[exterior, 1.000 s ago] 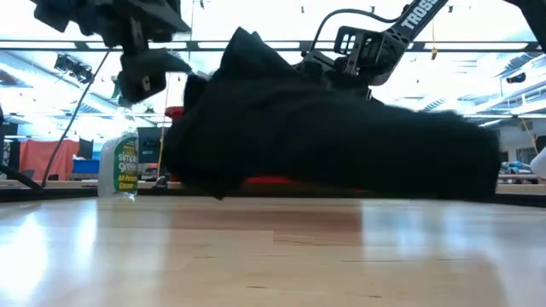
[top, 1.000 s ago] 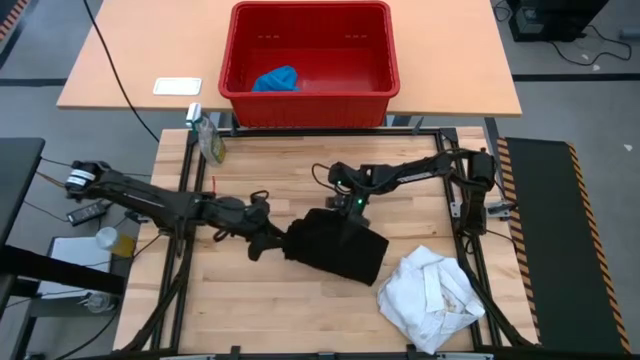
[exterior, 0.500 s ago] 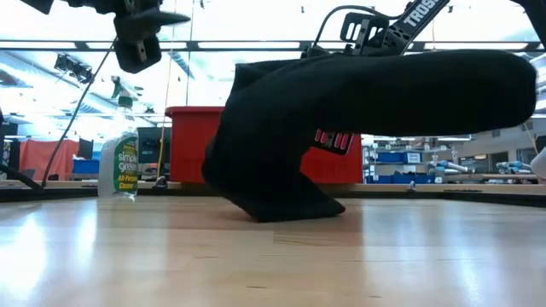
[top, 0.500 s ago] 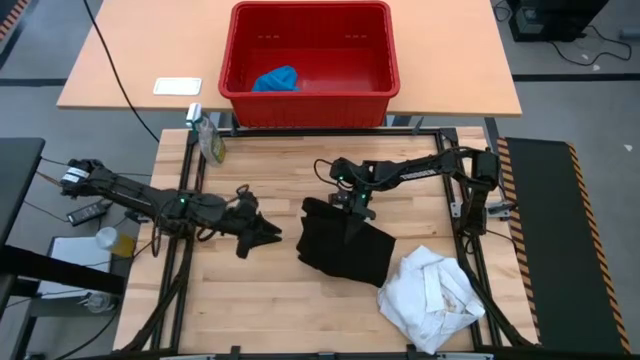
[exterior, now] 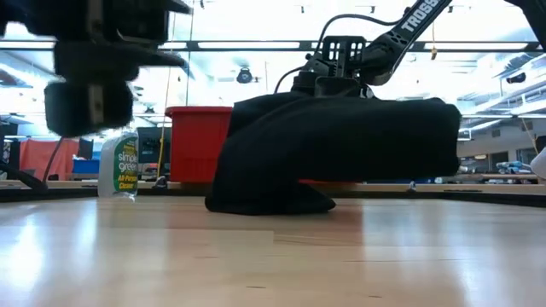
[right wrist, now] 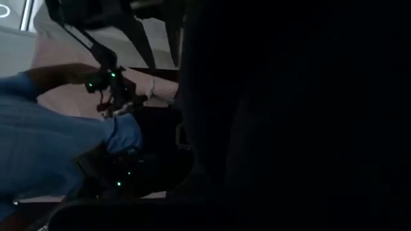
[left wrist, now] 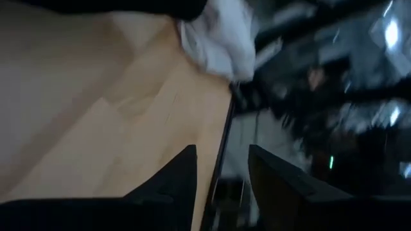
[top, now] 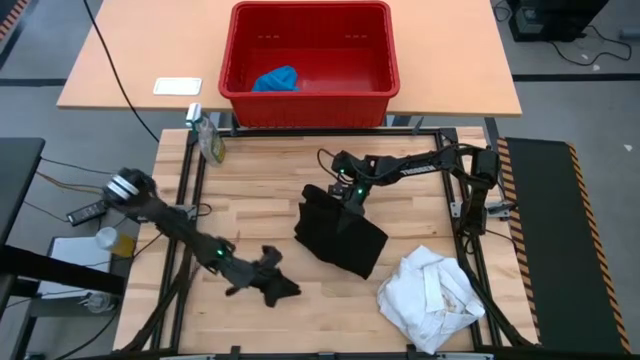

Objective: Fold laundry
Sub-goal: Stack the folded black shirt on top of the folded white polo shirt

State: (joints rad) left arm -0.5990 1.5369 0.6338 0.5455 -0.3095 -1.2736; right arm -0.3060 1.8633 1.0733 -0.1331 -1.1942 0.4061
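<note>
Wooden table (top: 260,190), both arms over it. Black garment (top: 340,235) sits mid-table, bunched; its upper edge is lifted off the wood while the lower part rests on the surface, as the low view shows (exterior: 333,153). Right gripper (top: 345,195) is at that raised far edge, jaws clamped tight on the black cloth; right wrist view is dark fabric on its right side. White garment (top: 432,290) lies crumpled at the near right corner of the table, just beside the black one, apparently not touching it. Red basket (top: 310,95) stands on the separate tan table beyond, with the small bright blue garment (top: 277,78) inside, toward its left side. Left gripper (top: 272,285) is low over the near-left part of the table, well apart from the black garment; its fingers (left wrist: 176,176) stand partly apart with nothing between them, empty. Spray bottle (top: 207,135) at the table's far left edge.
</note>
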